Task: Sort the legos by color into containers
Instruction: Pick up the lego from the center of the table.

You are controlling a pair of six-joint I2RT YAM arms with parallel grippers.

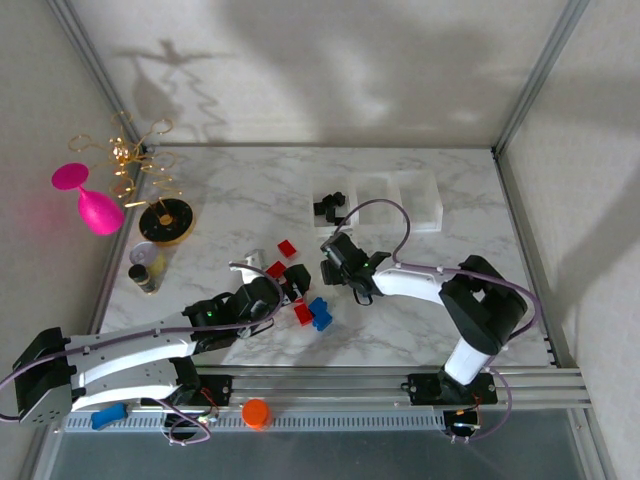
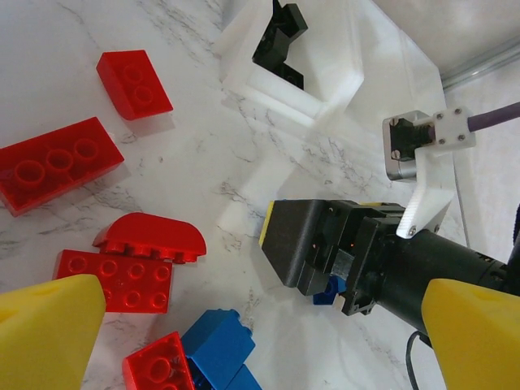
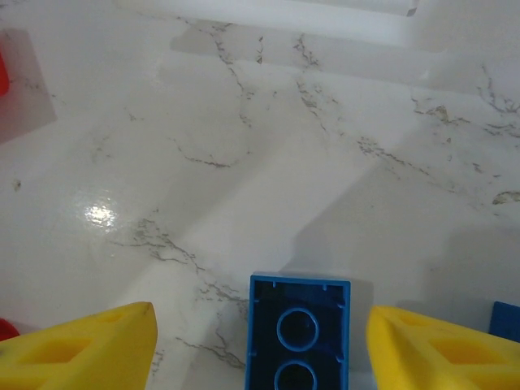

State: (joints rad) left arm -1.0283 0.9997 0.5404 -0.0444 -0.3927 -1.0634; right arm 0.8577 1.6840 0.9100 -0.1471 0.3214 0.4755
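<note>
Nearest me, around the middle of the desk (image 1: 420, 335), my left fingers (image 2: 45, 333) stand wide apart with nothing between them, hanging over a loose huddle of red bricks (image 2: 114, 280) and a second blue brick (image 2: 215, 345). A little farther in, around the middle of the desk, my right fingers (image 3: 89, 349) are parted about halfway and straddle the blue brick (image 3: 299, 325). There is a broad gap on its left and a narrow one on its right, so I am not clamping it. It rests on the desk. It shows me a rimmed face with two rings, which I take for its hollow underside. Its long axis runs straight ahead from my wrist, toward what looks like the white wall of the bins. I judge it light, rigid and smooth-sided, apt to twist or squirt out of an off-centre pinch. I would close across the two long walls at mid-length, keeping the pads flat against them. Farthest off, toward the far edge, the bins (image 1: 415, 200) sit in a row, with black bricks (image 1: 328, 208) in the left compartment.
</note>
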